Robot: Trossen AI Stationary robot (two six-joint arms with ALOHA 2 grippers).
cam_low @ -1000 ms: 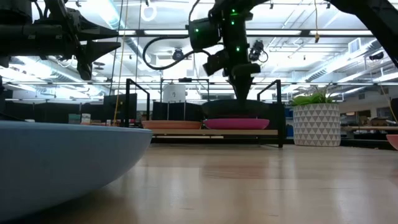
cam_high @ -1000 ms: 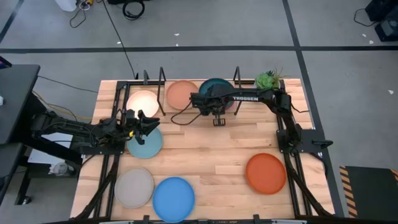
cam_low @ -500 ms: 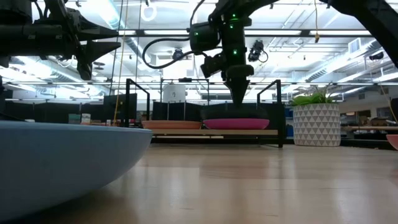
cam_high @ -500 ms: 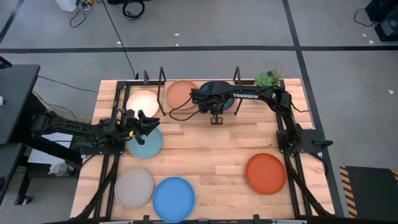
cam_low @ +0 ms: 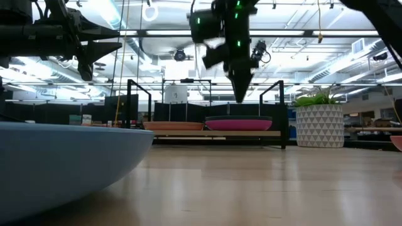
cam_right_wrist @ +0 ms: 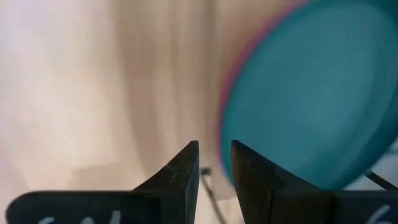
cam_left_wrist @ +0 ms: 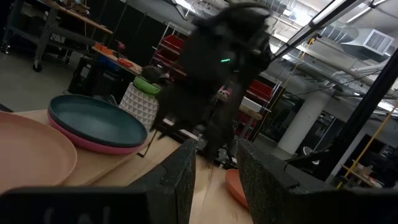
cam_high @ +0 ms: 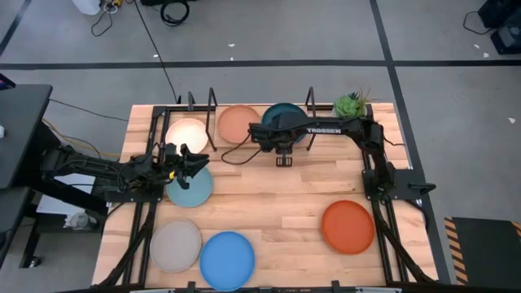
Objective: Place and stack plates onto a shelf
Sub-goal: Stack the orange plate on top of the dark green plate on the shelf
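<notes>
Two plates, teal over magenta, sit stacked upper centre on the shelf, so my right gripper hangs empty, fingers slightly parted.

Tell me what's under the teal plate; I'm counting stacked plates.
A magenta plate lies under the teal plate, on the shelf. Only its rim shows; anything beneath stays hidden.
</notes>
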